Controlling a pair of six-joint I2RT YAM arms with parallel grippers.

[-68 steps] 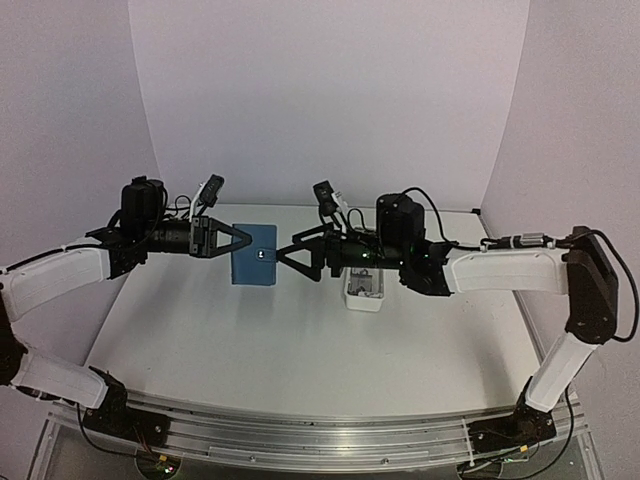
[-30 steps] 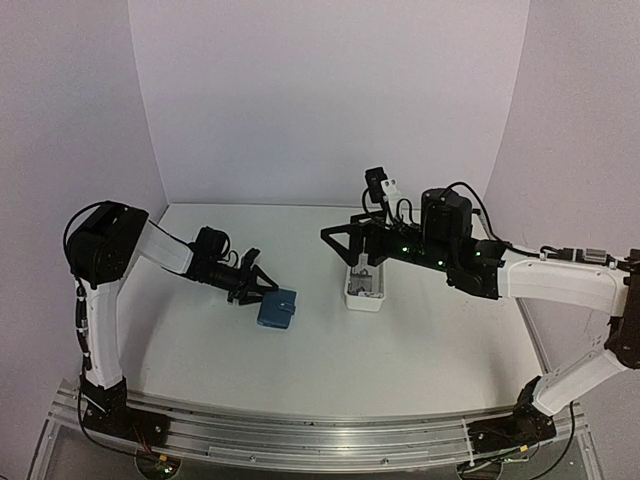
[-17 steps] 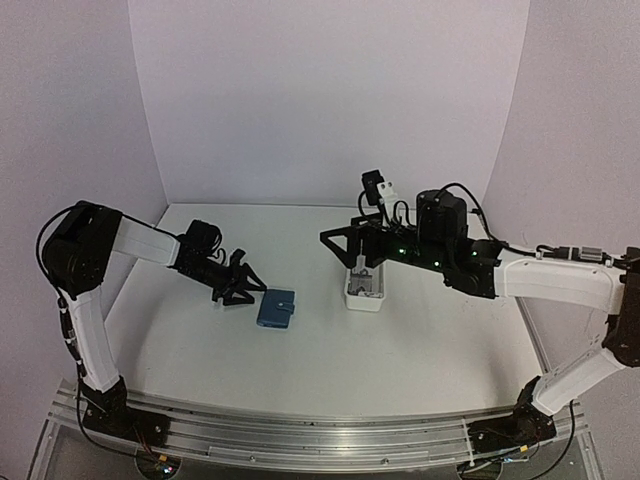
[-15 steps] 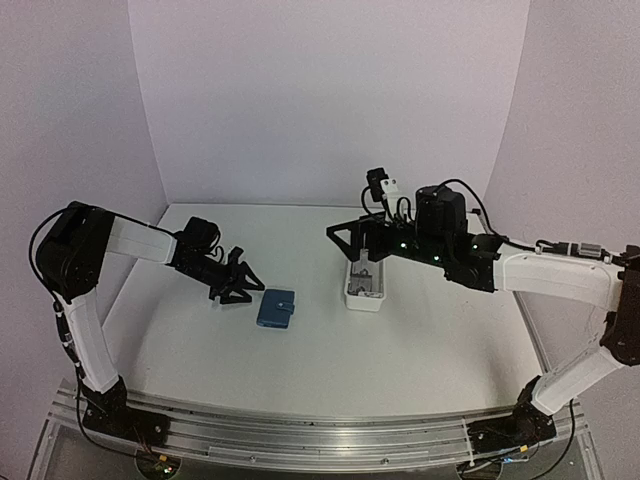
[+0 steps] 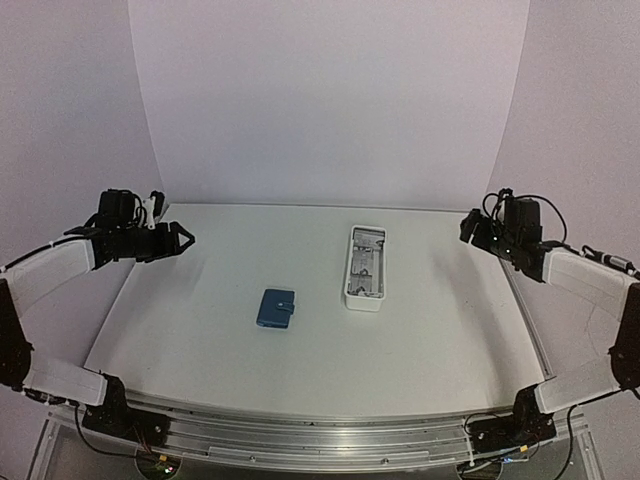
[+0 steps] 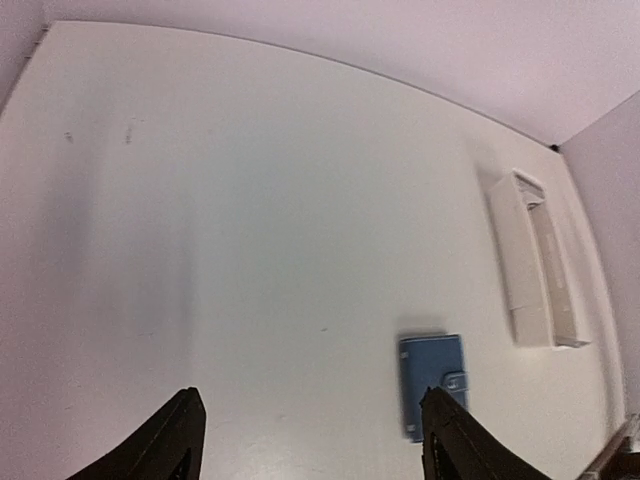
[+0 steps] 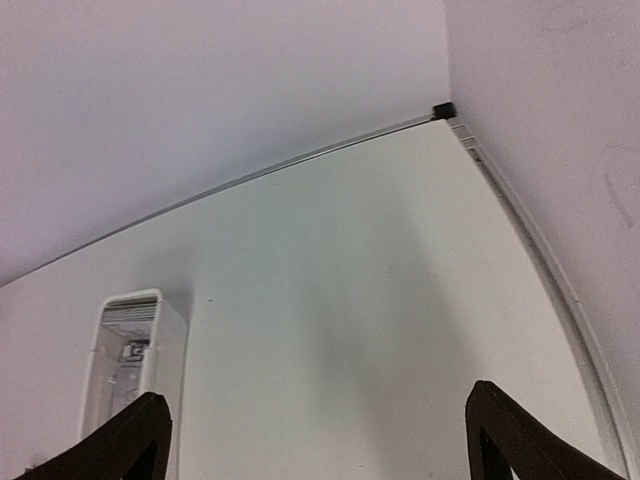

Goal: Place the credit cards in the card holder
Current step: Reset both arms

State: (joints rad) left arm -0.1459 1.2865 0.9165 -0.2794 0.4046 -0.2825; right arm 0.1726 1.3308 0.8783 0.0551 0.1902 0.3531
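You see a white worktop (image 5: 200, 330) with pale lilac walls on three sides.

The top view shows you the most. It has two arms, one at each side, both pulled back to the edges. It has one card holder (image 5: 276, 308). It is blue and folded shut, and it lies flat near the middle of the worktop. It has one long white tray (image 5: 349, 272) just to the right of the card holder, not touching it.

The left wrist view shows you the card holder and the tray again, and the snap tab on the card holder's edge is plain there. In that view the card holder seems to sit right by one black finger (image 6: 450, 445). The top view tells you they are well apart. The left jaws stand wide, with only bare worktop between them.

The right wrist view shows you only the far end of the tray. It does not show the card holder. It does show the far right corner of the worktop, with a small black piece (image 7: 441, 110) in it. The right jaws stand wide too, and they hold nothing.

Something small and grey (image 7: 133, 350) lies inside the tray. It is too small to say what it is. You cannot tell where the credit cards are.
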